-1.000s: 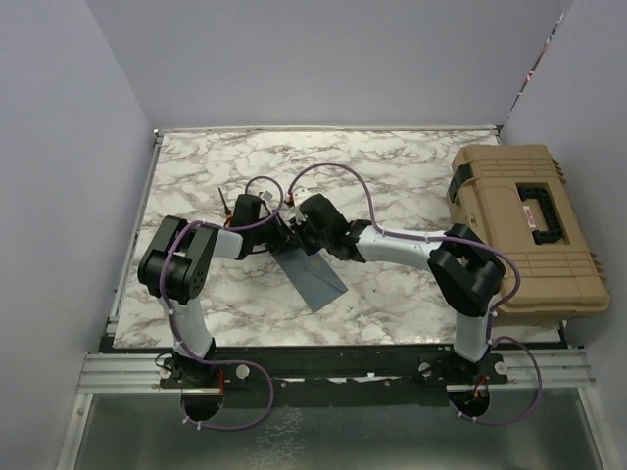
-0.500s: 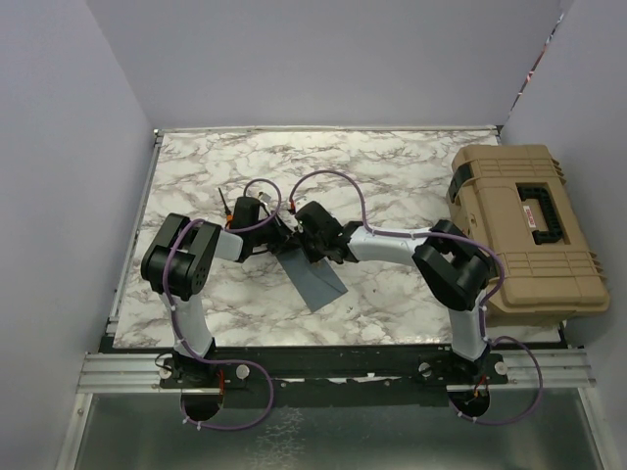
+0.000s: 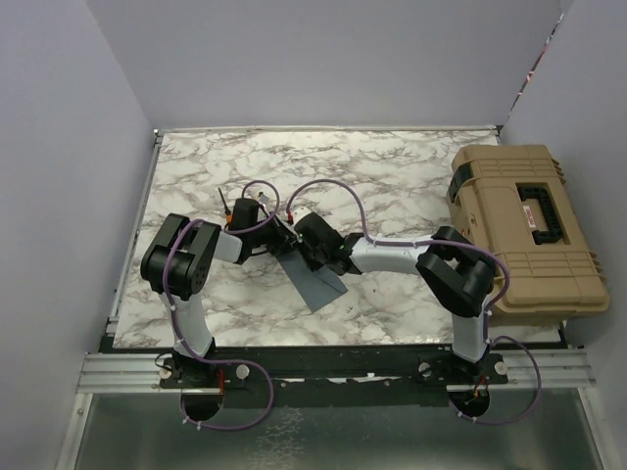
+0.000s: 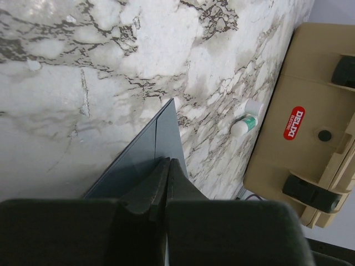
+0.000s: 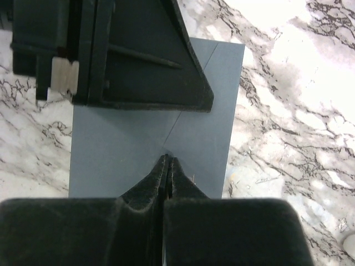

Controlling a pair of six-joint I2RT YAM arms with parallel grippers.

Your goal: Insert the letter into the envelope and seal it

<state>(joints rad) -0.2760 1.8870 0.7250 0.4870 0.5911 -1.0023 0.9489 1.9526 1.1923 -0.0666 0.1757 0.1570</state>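
The slate grey-blue envelope (image 3: 319, 284) lies slanted on the marble table between both arms, its triangular flap folded down. It also shows in the left wrist view (image 4: 138, 160) and in the right wrist view (image 5: 213, 105). My left gripper (image 3: 282, 241) is shut on the envelope's far edge (image 4: 168, 160). My right gripper (image 3: 307, 255) is shut, and its tips (image 5: 168, 159) rest on the envelope face at the flap's point. The left gripper's body (image 5: 138, 55) covers the envelope's far part in the right wrist view. The cream-beige letter is not visible.
A tan hard case (image 3: 529, 225) sits at the table's right edge and also shows in the left wrist view (image 4: 310, 111). A small white and green tube (image 4: 244, 122) lies on the marble near the case. A thin red-tipped tool (image 3: 223, 203) lies behind the left arm.
My right gripper has moved down and nearer over the envelope, and its arm has straightened. The left gripper and the envelope have barely moved.
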